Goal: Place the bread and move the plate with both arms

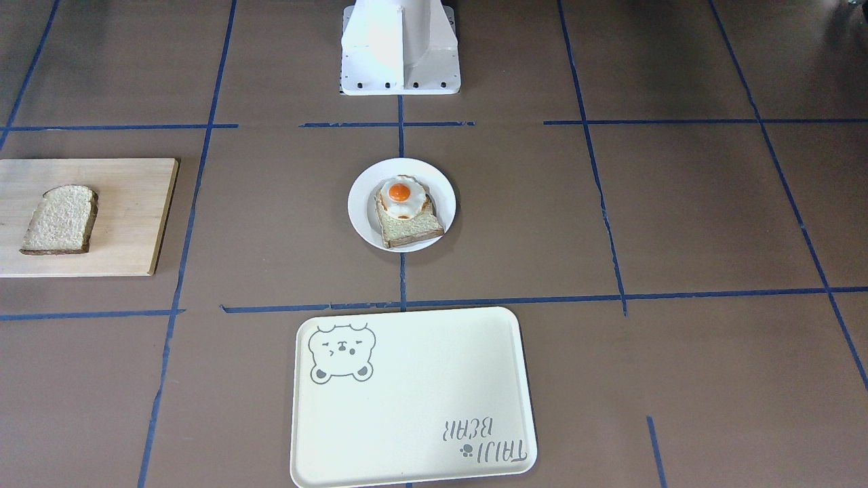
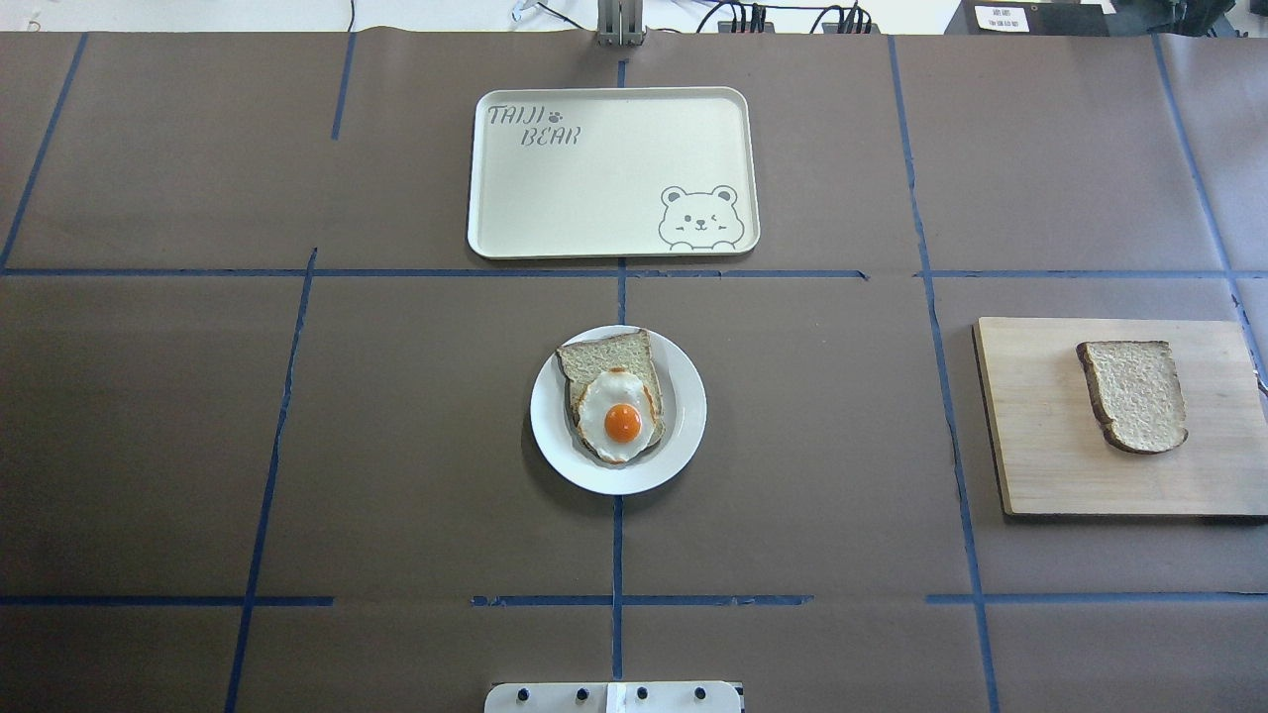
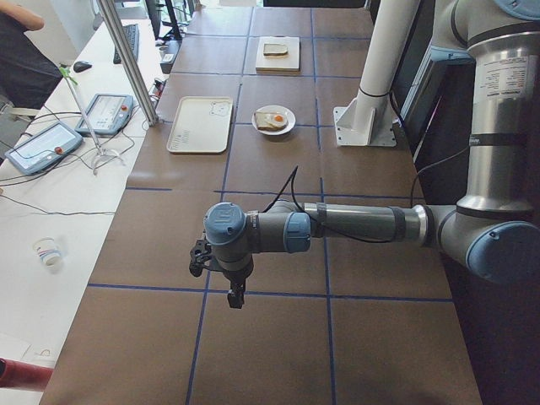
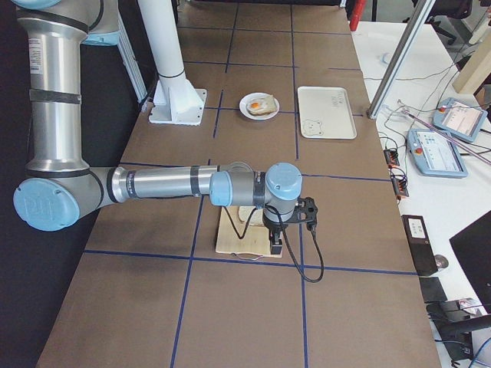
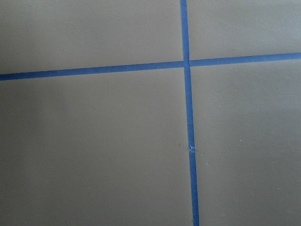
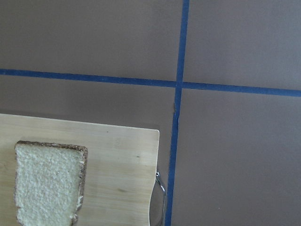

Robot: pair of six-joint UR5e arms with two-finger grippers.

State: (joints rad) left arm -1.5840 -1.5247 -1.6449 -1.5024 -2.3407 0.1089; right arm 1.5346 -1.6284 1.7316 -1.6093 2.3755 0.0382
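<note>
The bread [image 2: 1134, 394] lies flat on a wooden cutting board [image 2: 1040, 436] at the table's right end; it also shows in the front view [image 1: 61, 219] and the right wrist view [image 6: 47, 183]. The white plate [image 2: 684, 436] sits mid-table and bears another slice topped with a fried egg [image 2: 614, 406]. My right gripper [image 4: 276, 247] hangs over the board's outer edge, beside the bread. My left gripper [image 3: 236, 297] hangs over bare table at the far left end, far from the plate. Each shows only in a side view, so I cannot tell whether it is open or shut.
A cream rectangular tray [image 2: 614, 168] with a bear drawing lies beyond the plate, on the far side from the robot base [image 2: 614, 698]. The board has a small metal handle [image 6: 160, 197] at its outer edge. Blue tape lines cross the brown table.
</note>
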